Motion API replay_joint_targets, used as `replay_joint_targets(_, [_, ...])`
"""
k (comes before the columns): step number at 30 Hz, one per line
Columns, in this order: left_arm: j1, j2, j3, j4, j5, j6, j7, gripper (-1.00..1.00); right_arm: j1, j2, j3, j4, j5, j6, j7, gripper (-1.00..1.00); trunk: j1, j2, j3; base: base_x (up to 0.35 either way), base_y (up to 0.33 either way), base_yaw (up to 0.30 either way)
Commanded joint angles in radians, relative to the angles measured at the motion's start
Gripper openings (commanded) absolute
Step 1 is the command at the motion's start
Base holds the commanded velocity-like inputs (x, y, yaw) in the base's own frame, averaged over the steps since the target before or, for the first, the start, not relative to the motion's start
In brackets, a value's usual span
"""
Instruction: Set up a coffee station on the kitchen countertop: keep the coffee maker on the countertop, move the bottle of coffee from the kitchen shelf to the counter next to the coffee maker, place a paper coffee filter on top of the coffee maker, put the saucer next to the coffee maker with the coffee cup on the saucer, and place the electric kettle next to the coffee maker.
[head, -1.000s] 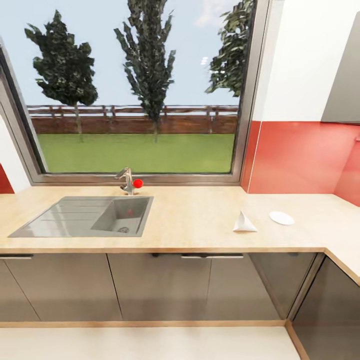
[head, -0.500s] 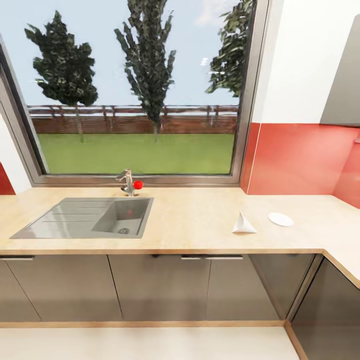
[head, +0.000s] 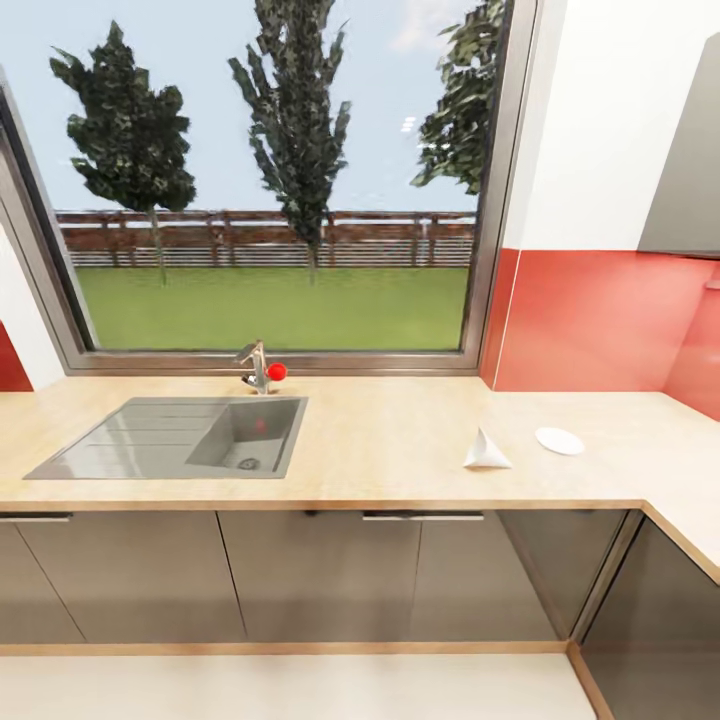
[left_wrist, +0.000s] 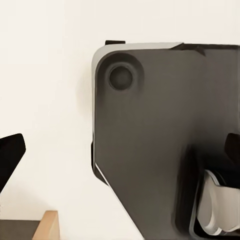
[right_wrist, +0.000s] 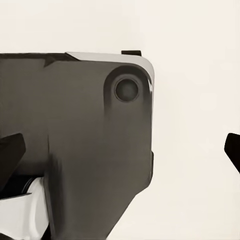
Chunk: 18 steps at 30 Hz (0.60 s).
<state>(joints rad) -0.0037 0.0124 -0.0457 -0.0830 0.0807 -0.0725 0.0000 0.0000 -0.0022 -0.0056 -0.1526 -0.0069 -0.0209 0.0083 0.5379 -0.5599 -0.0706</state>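
Two task things lie on the kitchen countertop (head: 400, 440) in the head view — the paper coffee filter (head: 486, 450) and, near it, the saucer (head: 560, 441). Each wrist view shows dark fingertips set wide apart — left gripper (left_wrist: 120, 155), right gripper (right_wrist: 122, 152).

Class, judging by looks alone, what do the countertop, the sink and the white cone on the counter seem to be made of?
Countertop: likely laminate or stone, matte beige speckle with a tan wood-look edge.
Sink: probably brushed metal, grey with a soft sheen.
Cone: seemingly thin white paper, with sharp folds and a pointed tip.
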Motion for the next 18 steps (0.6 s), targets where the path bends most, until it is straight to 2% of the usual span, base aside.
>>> replay_joint_targets(1, [0.0,0.001,-0.005,0.0,0.008,-0.003,0.0,1.0,0.0,0.0,-0.001,-0.001,-0.001,-0.002,0.001,1.0,-0.004,0.006,0.002,0.0,0.0,0.0])
replay_joint_targets(18, [0.0,0.001,-0.005,0.0,0.01,-0.004,0.0,1.0,0.0,-0.001,-0.001,-0.001,-0.001,-0.002,0.001,1.0,-0.069,0.125,0.055,0.0,0.0,0.0])
